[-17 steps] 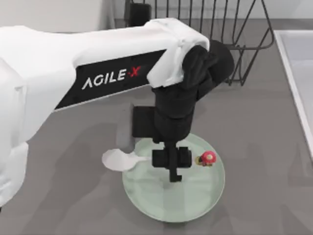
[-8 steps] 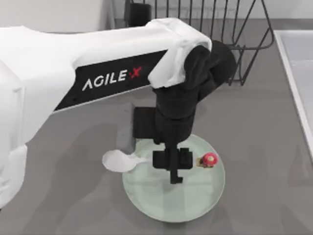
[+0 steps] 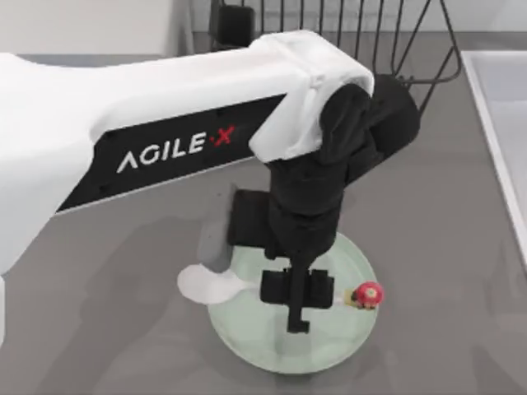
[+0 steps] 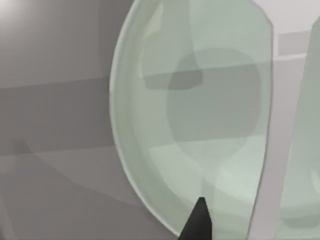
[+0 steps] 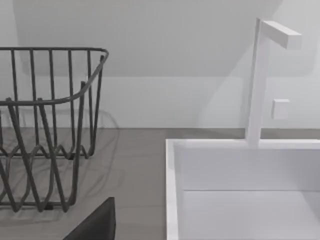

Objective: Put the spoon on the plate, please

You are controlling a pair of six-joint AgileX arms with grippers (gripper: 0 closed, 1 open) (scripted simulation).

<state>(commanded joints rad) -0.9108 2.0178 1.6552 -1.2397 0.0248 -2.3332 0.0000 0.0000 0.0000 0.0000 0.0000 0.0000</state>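
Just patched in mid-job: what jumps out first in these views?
The left arm's black gripper hangs over the mint-green plate near the table's front. The white spoon is held in the gripper above the plate, its bowl past the plate's left rim. A dark wire rack stands at the back.

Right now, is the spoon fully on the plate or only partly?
Neither yet; it's held above the plate. The spoon's bowl hangs past the plate's left rim; its knob end is over the plate, left gripper holding the handle.

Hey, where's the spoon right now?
In the top view, the spoon is held in the air over the plate near the table's front middle, bowl overhanging the plate's left rim, red knob toward its right edge, with the left pincer gripping its handle.
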